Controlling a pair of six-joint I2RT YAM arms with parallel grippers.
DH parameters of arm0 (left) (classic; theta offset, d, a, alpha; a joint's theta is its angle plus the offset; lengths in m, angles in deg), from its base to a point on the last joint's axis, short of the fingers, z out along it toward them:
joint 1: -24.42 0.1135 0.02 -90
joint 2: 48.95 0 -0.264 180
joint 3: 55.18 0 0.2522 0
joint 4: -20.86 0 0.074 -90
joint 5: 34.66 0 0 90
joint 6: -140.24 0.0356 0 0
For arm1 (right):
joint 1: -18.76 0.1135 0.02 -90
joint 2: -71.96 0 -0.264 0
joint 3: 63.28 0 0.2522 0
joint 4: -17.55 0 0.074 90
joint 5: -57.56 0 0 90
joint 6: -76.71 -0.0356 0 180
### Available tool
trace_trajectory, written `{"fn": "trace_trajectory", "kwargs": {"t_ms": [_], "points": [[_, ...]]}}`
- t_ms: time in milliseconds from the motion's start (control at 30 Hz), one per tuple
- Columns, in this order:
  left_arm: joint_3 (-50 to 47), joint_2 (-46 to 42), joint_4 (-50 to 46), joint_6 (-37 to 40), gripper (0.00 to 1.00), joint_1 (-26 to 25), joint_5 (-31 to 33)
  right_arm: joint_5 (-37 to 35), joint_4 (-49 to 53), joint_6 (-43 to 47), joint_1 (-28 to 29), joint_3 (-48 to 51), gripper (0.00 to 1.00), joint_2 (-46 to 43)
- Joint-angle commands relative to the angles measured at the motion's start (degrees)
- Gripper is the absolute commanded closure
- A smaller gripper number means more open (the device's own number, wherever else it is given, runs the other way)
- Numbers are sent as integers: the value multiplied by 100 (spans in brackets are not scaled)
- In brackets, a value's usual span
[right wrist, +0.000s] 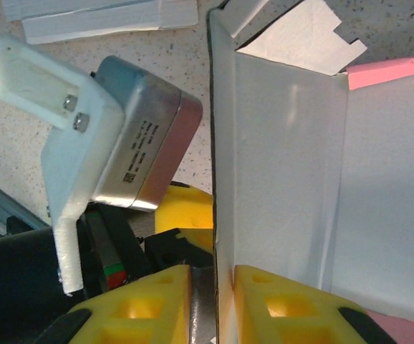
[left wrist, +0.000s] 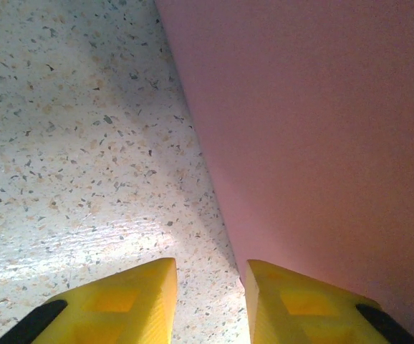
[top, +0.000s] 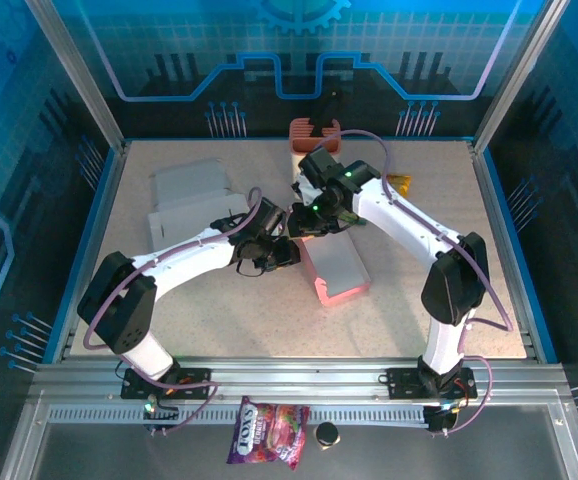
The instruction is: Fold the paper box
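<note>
The pink paper box lies half-formed in the middle of the table, white inside, with one flap sticking out at its far end. My right gripper straddles an upright side wall of the box and is closing on it. Its right finger presses the white inner face. In the top view that gripper sits at the box's far end. My left gripper is open low over the table. Its right finger rests against the pink outer wall, and bare table shows between the fingers.
Flat white box blanks lie at the back left. An orange holder stands at the back edge, with a small yellow item to its right. The left arm's silver wrist housing is close beside the box wall. A candy bag lies on the front rail.
</note>
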Motion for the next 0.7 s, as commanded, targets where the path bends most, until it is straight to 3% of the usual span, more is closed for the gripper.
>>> {"fn": "trace_trajectory", "kwargs": {"t_ms": [0, 167, 400, 500, 667], "points": [[190, -149, -232, 129, 68, 20, 84, -334, 177, -112, 121, -242, 75, 90], [172, -189, -263, 136, 68, 18, 101, -483, 164, -180, 161, -274, 76, 99], [251, -456, -439, 258, 66, 21, 355, -752, -15, -585, 157, -167, 97, 14], [365, -658, -678, 429, 64, 18, 566, -1125, -282, -1172, 157, 70, 100, -277], [388, -1200, -1031, 804, 62, 26, 954, -2137, -857, -2944, 204, 800, 100, -1105]]}}
